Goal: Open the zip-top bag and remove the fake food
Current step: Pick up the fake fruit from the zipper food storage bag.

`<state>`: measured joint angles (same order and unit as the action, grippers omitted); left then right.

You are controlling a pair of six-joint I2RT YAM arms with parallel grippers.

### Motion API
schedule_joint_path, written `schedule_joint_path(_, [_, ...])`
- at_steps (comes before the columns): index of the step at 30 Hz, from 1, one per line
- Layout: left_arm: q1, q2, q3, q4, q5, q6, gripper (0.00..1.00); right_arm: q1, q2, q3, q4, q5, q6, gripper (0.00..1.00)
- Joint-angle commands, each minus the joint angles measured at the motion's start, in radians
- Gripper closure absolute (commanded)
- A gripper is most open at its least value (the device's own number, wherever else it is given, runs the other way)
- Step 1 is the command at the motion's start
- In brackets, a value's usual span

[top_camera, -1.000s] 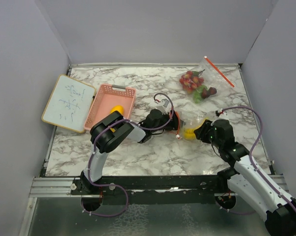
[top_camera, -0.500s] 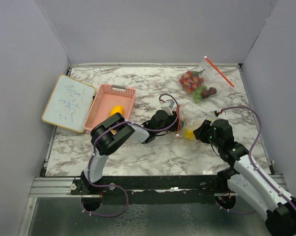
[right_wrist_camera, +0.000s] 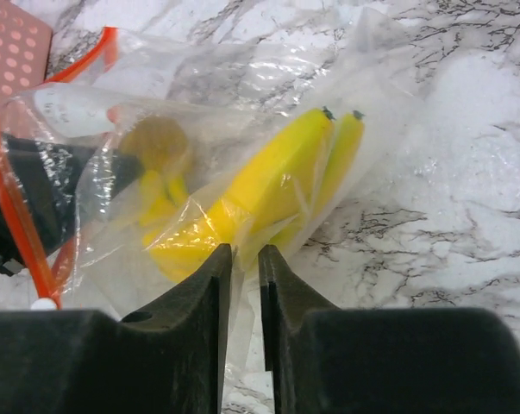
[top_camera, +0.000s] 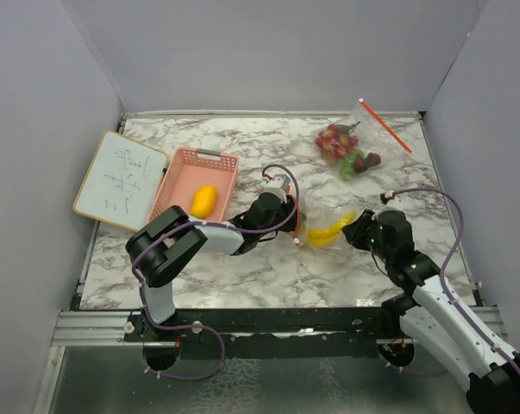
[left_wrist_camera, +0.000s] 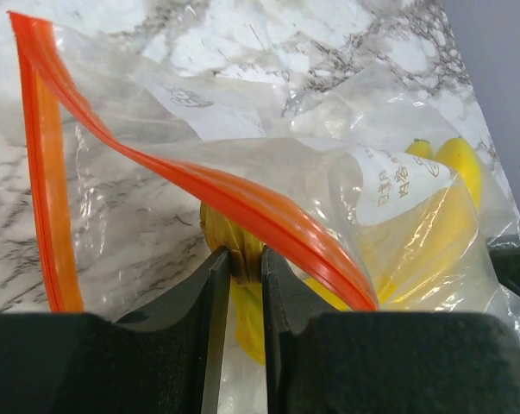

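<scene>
Left claw [left_wrist_camera: 242, 260] clamped on the bananas and right claw [right_wrist_camera: 244, 255] on thin film of one bag [top_camera: 325, 221], opposite ends.
Left reaches in past the orange zip strip [left_wrist_camera: 242, 203] and grips the end of the bananas, right pinches the closed end beside the yellow bananas [right_wrist_camera: 285, 168], probably to tip them out; bananas inside, bag down on the surface [top_camera: 268, 269].

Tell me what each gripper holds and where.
Left gripper pinches the banana bunch by its stem end, inside the bag. Right gripper pinches the bag's clear plastic at the end away from the zipper.
</scene>
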<state>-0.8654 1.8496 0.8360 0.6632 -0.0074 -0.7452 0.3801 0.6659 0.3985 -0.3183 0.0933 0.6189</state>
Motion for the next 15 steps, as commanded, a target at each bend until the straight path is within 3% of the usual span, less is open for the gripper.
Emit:
schedule_joint_path(1, [0.006,-0.178,-0.034,-0.132,-0.11,0.09,0.95,0.0,-0.02,-0.021,0.063,0.036,0.022,0.88])
schedule_joint_path(3, [0.006,-0.248,-0.056,-0.184,-0.155,0.119,0.98,0.0,-0.009,-0.018,0.081,0.029,0.02,0.98])
schedule_joint_path(15, [0.075,-0.546,-0.176,-0.43,-0.249,0.189,1.0,-0.002,0.13,0.017,0.187,0.071,-0.008,0.98])
